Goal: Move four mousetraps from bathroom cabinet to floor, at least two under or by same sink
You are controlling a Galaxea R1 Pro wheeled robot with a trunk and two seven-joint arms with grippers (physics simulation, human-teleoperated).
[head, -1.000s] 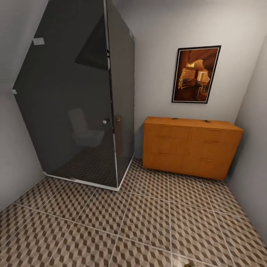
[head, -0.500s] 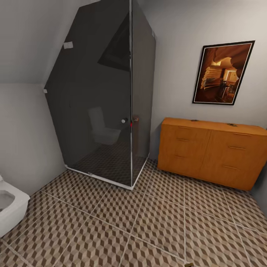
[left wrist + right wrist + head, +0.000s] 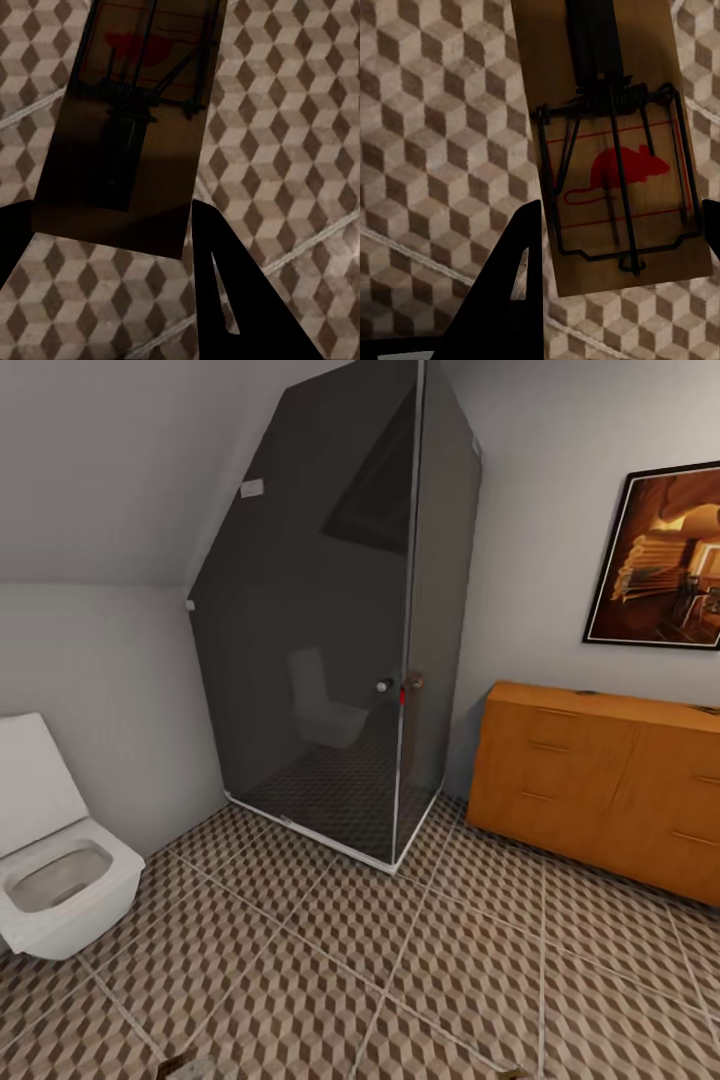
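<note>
1. Your left pincer (image 3: 112, 247) pinches a mousetrap (image 3: 127, 127) by its end, held above the bathroom floor (image 3: 285, 150).
2. Your right pincer (image 3: 619, 240) pinches a second mousetrap (image 3: 611, 150), red mouse print facing up, over the tiles.
3. Ahead, the cabinet (image 3: 600, 790) stands against the far wall, right of the dark glass shower (image 3: 340, 660).
4. A white toilet (image 3: 55, 860) sits at the floor's left edge.

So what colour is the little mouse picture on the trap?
Red, printed on the brown mousetrap held between the right jaws; the right wrist view shows it best.

Orange-brown cabinet (image 3: 600, 780), white toilet (image 3: 60, 880), brown-beige cube-patterned bathroom floor (image 3: 350, 980), smoky-grey shower glass (image 3: 330, 660).
</note>
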